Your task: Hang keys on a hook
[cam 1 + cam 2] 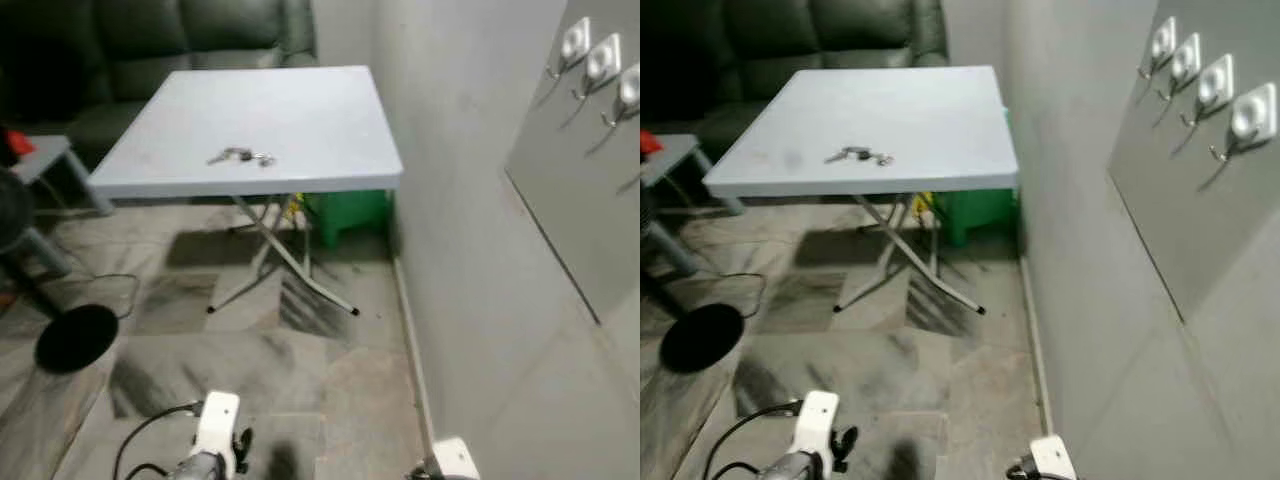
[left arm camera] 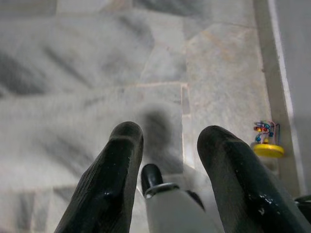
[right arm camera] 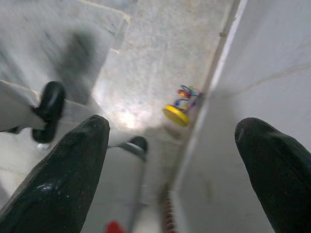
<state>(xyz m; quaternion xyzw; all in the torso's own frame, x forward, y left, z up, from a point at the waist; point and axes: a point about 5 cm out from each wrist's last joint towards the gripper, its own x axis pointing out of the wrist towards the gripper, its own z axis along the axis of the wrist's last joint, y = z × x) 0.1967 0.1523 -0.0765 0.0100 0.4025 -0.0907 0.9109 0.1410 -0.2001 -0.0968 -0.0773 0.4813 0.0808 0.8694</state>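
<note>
Ahead, the keys (image 1: 241, 156) lie flat on the pale folding table (image 1: 300, 110), near its front edge, untouched and well apart from both arms. On the wall to the right, a grey panel (image 1: 1200, 200) carries a row of 4 white hooks (image 1: 1200, 85), all bare. Both arms hang low over the marble floor (image 1: 300, 370). The left gripper (image 2: 167, 145) points down at the tiles with its 2 black fingers apart, nothing between them. The right gripper (image 3: 170, 141) also hangs with fingers spread wide, near the wall, above a small yellow bead toy (image 3: 179, 110). No writing or brand mark can be read anywhere. A green stool (image 1: 350, 212) sits under the table.
</note>
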